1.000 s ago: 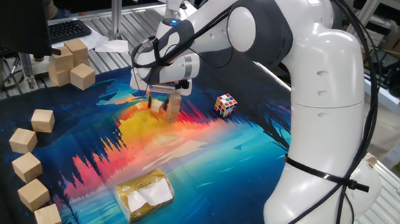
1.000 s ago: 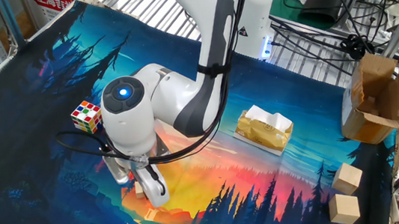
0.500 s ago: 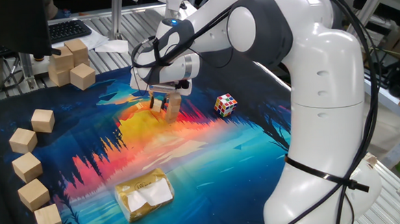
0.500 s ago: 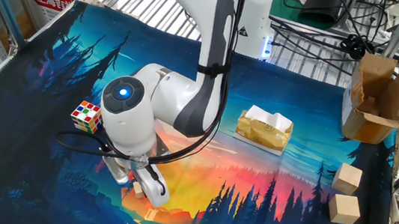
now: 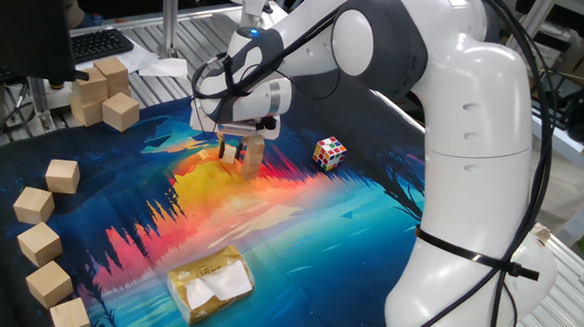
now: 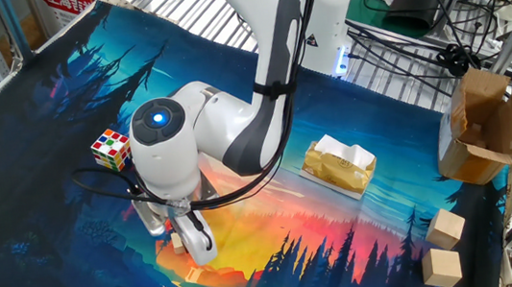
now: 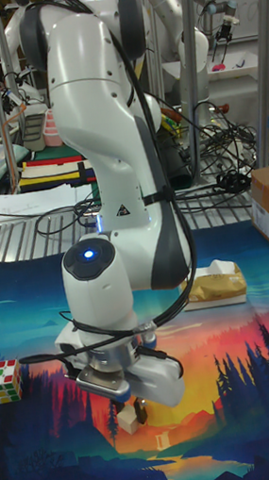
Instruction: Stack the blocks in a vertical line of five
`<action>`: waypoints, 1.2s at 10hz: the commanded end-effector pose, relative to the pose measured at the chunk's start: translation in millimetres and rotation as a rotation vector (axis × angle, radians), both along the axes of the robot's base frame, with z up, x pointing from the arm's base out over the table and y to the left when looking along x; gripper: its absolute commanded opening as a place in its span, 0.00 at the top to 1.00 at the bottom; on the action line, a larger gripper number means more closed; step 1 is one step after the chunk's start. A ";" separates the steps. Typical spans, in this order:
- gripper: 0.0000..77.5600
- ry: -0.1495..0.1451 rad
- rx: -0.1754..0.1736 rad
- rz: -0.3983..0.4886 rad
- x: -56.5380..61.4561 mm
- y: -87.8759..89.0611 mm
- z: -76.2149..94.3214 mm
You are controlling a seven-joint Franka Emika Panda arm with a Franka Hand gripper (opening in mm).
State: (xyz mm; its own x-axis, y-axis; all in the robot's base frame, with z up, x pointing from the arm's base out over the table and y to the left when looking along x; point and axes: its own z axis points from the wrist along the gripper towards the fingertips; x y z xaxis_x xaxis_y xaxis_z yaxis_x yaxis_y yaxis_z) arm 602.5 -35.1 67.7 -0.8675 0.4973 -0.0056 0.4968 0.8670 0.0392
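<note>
Fingers (image 5: 255, 155) low on mat, pinch unclear | your gripper (image 7: 128, 409) over small wooden cube (image 7: 134, 418) | cube at 6 o'clock, between tips

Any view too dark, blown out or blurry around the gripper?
One fixed view: even light, sharp, gripper readable over the bright orange mat. Other fixed view: sharp, but the wrist hides most of the gripper. Tall fixed view: dimmer and softer, gripper in the arm's shadow, small block just visible.
</note>
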 end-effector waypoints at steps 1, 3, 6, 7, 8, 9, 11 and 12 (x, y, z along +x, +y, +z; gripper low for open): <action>0.99 0.000 -0.042 0.124 -1.2 24.8 58.8; 0.99 -0.002 -0.045 0.172 -0.7 24.6 65.0; 0.99 0.001 -0.046 0.192 2.4 23.2 81.1; 0.99 0.005 -0.044 0.196 3.0 22.2 89.1; 0.99 0.006 -0.042 0.205 2.2 21.1 96.1; 0.99 0.006 -0.043 0.211 1.2 20.6 99.1; 0.99 0.007 -0.044 0.244 -3.6 18.5 109.3; 0.99 0.008 -0.044 0.259 -8.5 16.7 115.7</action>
